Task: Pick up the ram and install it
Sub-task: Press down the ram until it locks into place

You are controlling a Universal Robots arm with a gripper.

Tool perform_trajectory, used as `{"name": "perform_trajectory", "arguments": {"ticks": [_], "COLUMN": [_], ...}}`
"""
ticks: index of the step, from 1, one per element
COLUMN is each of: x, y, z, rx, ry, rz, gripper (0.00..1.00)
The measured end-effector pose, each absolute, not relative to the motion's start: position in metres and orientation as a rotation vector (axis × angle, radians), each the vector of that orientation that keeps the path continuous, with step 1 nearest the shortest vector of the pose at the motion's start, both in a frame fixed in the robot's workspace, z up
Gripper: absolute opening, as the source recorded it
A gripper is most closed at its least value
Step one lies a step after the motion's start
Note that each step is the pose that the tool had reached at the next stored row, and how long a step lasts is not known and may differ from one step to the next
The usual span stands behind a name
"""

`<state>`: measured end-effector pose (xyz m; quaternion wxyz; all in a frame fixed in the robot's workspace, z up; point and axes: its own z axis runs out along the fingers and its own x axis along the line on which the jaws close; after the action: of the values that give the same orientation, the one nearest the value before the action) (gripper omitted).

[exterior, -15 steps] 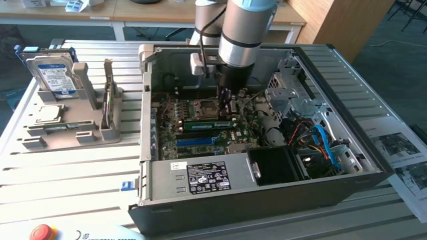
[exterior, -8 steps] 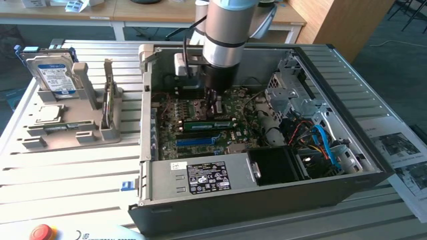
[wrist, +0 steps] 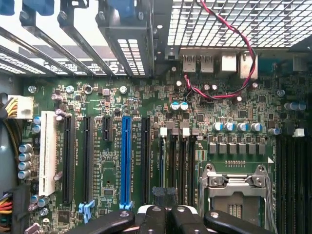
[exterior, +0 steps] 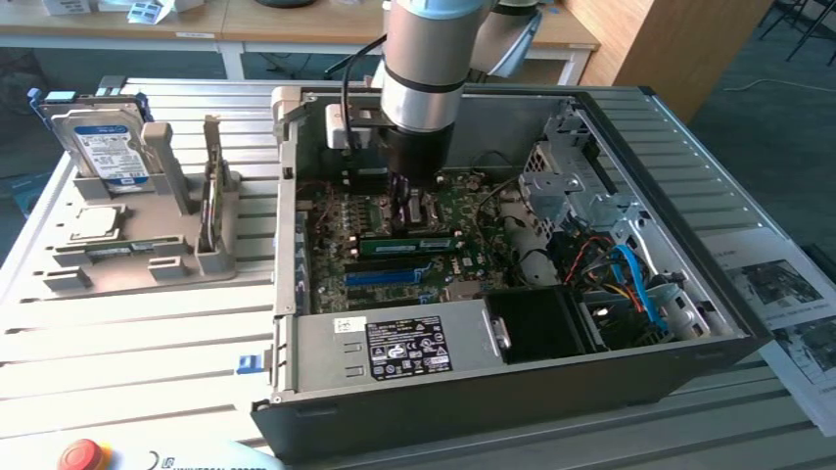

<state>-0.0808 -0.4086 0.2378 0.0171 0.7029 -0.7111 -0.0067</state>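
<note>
The long, thin green circuit-board ram stick (exterior: 406, 242) is lying along a slot on the green motherboard (exterior: 451, 211) inside the open grey computer case (exterior: 731, 304), apparently already seated; it looks light, stiff and fragile, best taken by its long bare edges rather than by the chips. The silver-and-black robot arm (exterior: 425, 59) is pointing straight down over the board, and its black gripper (wrist: 165, 214) is hanging just above the slots with fingers pressed together, pinching nothing.
</note>
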Motion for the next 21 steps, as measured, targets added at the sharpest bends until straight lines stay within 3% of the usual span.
{"name": "perform_trajectory", "arguments": {"ticks": [21], "x": [-0.0809], "y": [-0.4086], "z": [0.2291], "rx": [2.185], "ry": [-2.21], "rz": [-0.021], "gripper": [0.1]}}
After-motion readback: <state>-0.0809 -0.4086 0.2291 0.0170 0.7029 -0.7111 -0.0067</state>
